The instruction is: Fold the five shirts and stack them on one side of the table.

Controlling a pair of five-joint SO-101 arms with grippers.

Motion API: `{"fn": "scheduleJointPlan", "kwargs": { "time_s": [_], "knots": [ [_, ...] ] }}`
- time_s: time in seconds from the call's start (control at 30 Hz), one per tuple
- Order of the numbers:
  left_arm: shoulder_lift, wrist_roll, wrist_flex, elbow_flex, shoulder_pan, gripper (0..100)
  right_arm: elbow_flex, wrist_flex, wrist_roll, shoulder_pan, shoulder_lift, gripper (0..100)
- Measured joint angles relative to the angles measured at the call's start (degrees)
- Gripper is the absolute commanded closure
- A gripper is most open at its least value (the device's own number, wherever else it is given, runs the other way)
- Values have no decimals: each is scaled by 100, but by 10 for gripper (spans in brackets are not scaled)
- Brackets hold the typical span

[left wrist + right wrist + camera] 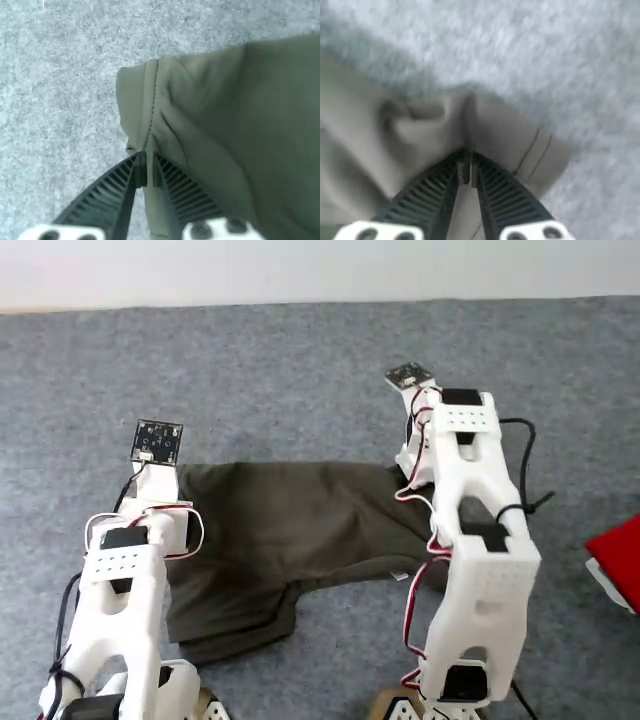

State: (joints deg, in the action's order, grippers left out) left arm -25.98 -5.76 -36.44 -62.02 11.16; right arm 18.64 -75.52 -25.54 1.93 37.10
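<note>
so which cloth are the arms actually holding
The dark olive shirt between the arms: the left gripper and right gripper are both shut on its edges. The red cloth off to the right lies untouched.

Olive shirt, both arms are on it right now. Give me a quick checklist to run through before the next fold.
1. Left gripper shut on the olive shirt at a hemmed corner: ok.
2. Right gripper shut on the shirt's edge near a stitched hem: ok.
3. Shirt lying flat on the table: not ok; it is wrinkled, and the part nearest the arm bases is bunched.
4. Each grip holds just one layer of cloth: cannot tell.
5. Red item at the table's edge lies apart from the shirt: ok.
</note>
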Motion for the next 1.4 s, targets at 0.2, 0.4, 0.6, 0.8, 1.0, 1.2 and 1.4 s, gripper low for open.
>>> {"fn": "scheduleJointPlan", "kwargs": {
  "time_s": [0.2, 0.4, 0.6, 0.8, 1.0, 1.2, 1.4],
  "knots": [
    [0, 0, 0, 0, 0, 971, 1503, -18, 0, 0, 1064, 988],
    [0, 0, 0, 0, 0, 971, 2848, -35, 0, 18, 1793, 988],
    [0, 0, 0, 0, 0, 971, 3771, -774, 0, 0, 1934, 987],
    [0, 0, 0, 0, 0, 971, 4923, -2233, 0, 9, 1934, 928],
    [0, 0, 0, 0, 0, 971, 5257, -2497, 0, -79, 1934, 929],
    [0, 0, 0, 0, 0, 971, 4255, -2497, 0, -53, 1257, 929],
    [0, 0, -26, 0, 0, 970, 2971, -2497, 0, -70, 501, 929]
  ]
}}
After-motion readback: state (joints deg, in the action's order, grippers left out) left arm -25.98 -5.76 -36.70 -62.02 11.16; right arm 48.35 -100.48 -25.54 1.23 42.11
